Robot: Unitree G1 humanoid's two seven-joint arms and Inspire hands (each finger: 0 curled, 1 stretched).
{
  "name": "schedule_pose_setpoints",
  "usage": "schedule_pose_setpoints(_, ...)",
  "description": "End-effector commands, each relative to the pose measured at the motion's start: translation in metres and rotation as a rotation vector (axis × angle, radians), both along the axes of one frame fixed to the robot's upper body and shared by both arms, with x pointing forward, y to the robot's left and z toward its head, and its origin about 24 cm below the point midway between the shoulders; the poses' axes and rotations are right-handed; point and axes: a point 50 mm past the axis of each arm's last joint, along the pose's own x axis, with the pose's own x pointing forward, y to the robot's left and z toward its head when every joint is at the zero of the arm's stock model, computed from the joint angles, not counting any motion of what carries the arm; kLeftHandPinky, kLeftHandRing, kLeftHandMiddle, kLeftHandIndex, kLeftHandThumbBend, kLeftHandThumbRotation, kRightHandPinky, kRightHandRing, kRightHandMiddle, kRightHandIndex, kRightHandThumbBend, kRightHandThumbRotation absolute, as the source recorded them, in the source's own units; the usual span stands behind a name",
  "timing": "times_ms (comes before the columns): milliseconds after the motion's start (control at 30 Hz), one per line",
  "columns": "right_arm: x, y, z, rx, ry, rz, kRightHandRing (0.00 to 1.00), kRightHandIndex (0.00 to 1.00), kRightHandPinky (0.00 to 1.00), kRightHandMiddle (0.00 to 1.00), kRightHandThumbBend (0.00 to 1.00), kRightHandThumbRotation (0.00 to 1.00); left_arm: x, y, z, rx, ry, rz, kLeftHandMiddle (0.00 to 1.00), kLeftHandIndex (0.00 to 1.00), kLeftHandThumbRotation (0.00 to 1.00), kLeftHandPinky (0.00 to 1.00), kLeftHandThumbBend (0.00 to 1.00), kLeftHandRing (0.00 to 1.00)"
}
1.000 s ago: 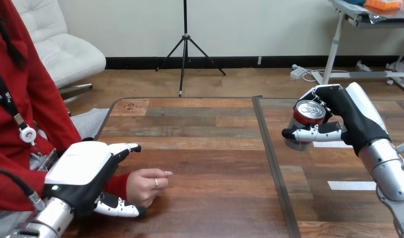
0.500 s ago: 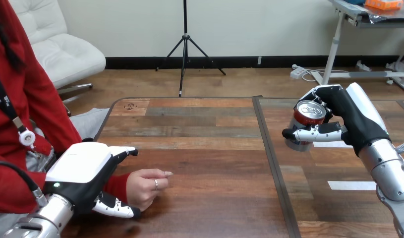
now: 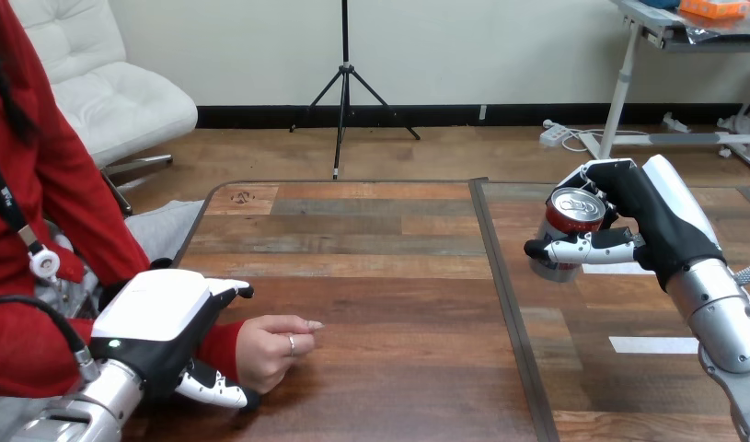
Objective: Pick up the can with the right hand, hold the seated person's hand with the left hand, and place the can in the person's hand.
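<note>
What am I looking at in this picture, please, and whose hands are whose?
This view comes from a camera on a humanoid robot's head, looking down over a wooden table. The silver arms with black-and-white hands are the robot's own. Its right robot hand has fingers and thumb curled round an upright red can. Its left robot hand lies over a seated person's wrist; whether it grips, I cannot tell. The person's hand rests on the table. A white tape strip lies on the table near the right arm.
</note>
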Motion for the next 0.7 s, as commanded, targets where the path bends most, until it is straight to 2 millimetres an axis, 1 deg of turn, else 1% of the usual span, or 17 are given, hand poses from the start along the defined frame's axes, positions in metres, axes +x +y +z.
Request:
schedule_pose_setpoints(0, 0.0135, 0.0053, 0.0353, 0.014, -0.143, 0.030, 0.37, 0.45, 0.33, 0.41, 0.74, 0.00, 0.0193, 0.0002, 0.0196, 0.042, -0.071, -0.010, 0.87, 0.85, 0.36, 0.78, 1.00, 0.83)
schedule_pose_setpoints(400, 0.0132, 0.0058, 0.0354, 0.023, -0.140, 0.028, 0.37, 0.45, 0.34, 0.42, 0.74, 0.00, 0.0244, -0.0001, 0.0156, 0.053, -0.040, -0.003, 0.87, 0.85, 0.34, 0.80, 1.00, 0.84)
schedule_pose_setpoints(667, 0.0130, 0.0058, 0.0356, 0.026, -0.140, 0.030, 0.37, 0.45, 0.34, 0.42, 0.74, 0.00, 0.0272, 0.0000, 0.0134, 0.053, -0.022, -0.003, 0.87, 0.85, 0.30, 0.81, 1.00, 0.85)
